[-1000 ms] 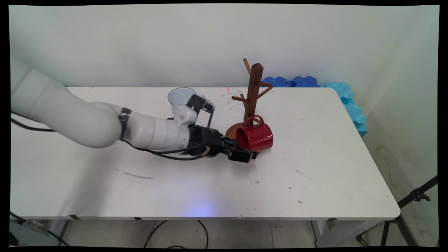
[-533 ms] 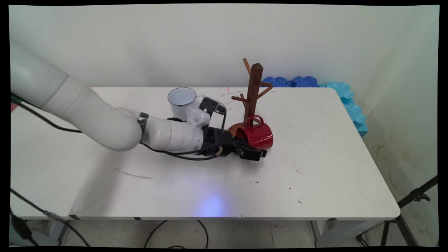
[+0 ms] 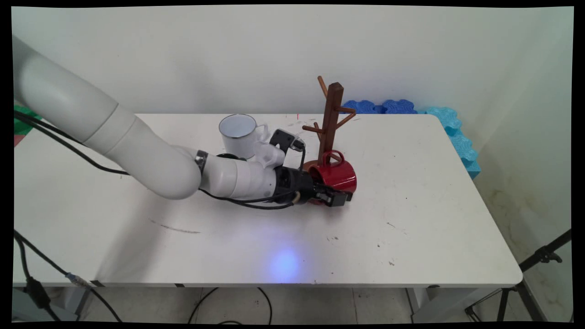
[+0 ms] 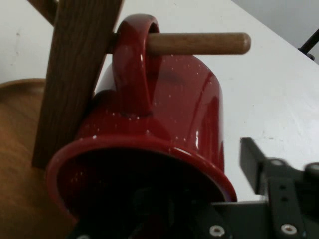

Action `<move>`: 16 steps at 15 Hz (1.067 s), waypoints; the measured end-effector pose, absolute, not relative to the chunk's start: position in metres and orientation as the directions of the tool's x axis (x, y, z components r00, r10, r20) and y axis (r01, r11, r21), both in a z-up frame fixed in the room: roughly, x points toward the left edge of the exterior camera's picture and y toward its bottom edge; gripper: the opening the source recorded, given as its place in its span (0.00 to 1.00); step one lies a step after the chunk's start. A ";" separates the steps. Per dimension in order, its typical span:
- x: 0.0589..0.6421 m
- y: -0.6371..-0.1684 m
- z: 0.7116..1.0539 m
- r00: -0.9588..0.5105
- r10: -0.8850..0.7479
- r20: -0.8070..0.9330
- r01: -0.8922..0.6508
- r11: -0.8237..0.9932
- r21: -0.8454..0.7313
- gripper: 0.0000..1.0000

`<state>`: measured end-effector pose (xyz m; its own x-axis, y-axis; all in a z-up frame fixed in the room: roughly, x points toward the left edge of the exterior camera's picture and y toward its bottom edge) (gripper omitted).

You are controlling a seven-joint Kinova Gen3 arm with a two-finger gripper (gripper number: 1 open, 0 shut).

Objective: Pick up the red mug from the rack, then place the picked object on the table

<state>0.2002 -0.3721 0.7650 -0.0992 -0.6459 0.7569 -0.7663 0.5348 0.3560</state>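
Hand view gives me the closest look: the black gripper [image 4: 199, 214] sits at the mouth of the red mug [image 4: 164, 114], with one finger [image 4: 259, 164] outside the mug's glossy wall on the right and the other apparently down inside the dark opening, though I can't make that one out clearly. The jaws stand apart across the rim, and whether they pinch the wall I cannot tell. The mug is speckled enamel, round-bodied, tilted with its mouth toward the camera. Its looped handle is threaded over a smooth round wooden peg [image 4: 199, 44], and its side leans against the square, grained post of the mug tree [image 4: 79, 74], whose curved wooden base shows at the left.

In the main view, I see the white table [image 3: 411, 219], scuffed and marked. The gripper [image 3: 336, 197] lies low and slanted downward at the near-left lip of the red mug [image 3: 338, 176], which hangs on the lowest peg just above the round base of the mug tree [image 3: 330, 119]. The dark brown tree stands upright with several slanted pegs. Just behind the arm's wrist stands a white enamel mug [image 3: 238, 135] with a dark rim, upright, near the tree but apart from it. Farthest back, blue foam pieces [image 3: 411, 109] with wavy edges line the wall and the table's far right corner.
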 end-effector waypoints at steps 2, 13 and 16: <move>0.198 -0.375 0.762 -0.098 -0.643 0.760 -0.765 0.538 0.356 0.00; 0.195 -0.369 0.771 -0.114 -0.607 0.787 -0.725 0.592 0.351 0.00; 0.195 -0.361 0.781 -0.123 -0.576 0.808 -0.698 0.629 0.342 0.00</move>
